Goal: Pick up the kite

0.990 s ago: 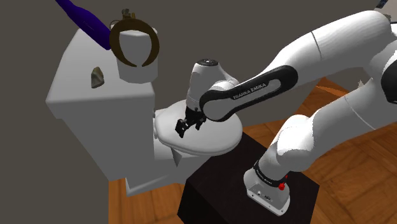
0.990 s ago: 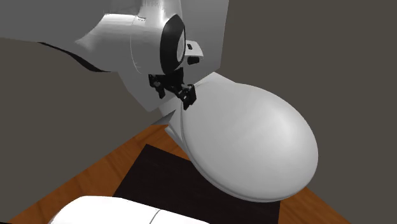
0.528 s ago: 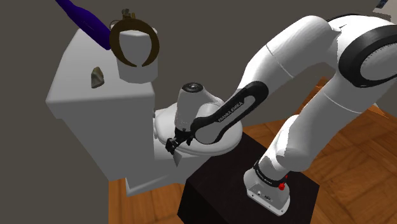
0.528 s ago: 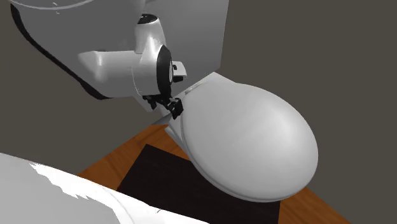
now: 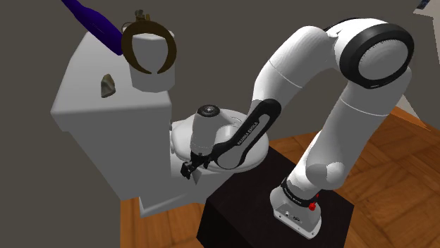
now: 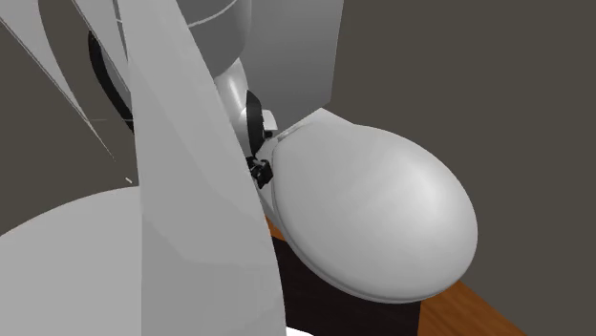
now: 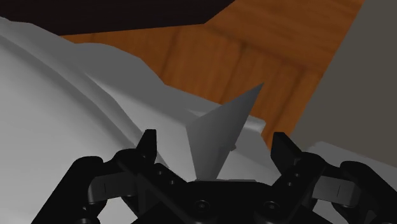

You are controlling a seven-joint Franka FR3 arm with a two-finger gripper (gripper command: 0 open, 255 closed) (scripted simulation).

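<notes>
**Gripper wide open at the toilet's side, kite between its fingers**

The gripper (image 7: 215, 145) is spread wide. In the wrist view its two black fingers (image 7: 148, 145) stand well apart. Between them rises the kite (image 7: 219, 127), a plain grey sheet that tapers to a sharp point. There is a gap on each side of it, so neither finger touches it. The kite lies close against the white toilet (image 7: 76, 83), and beyond it runs the wood floor (image 7: 254, 57).

In the shoulder view the gripper (image 5: 189, 168) hangs at the toilet's side, just under the rim of the lid (image 5: 180, 137). The arm (image 5: 303, 56) arches up from the dark stand (image 5: 240, 211) at that view's lower right and comes down across the lid.

Farther to that view's left, the tank (image 5: 92, 120) carries three things. One is a white block (image 5: 149, 53) ringed by a brown hoop (image 5: 125, 44). Another is a small grey-brown lump (image 5: 107, 85). At the far edge is a purple thing (image 5: 95, 20).

In the second exterior view the gripper (image 6: 260, 172) sits against the left edge of the lid (image 6: 372, 210). The arm's white shells (image 6: 181, 191) loom large in the near foreground.
</notes>
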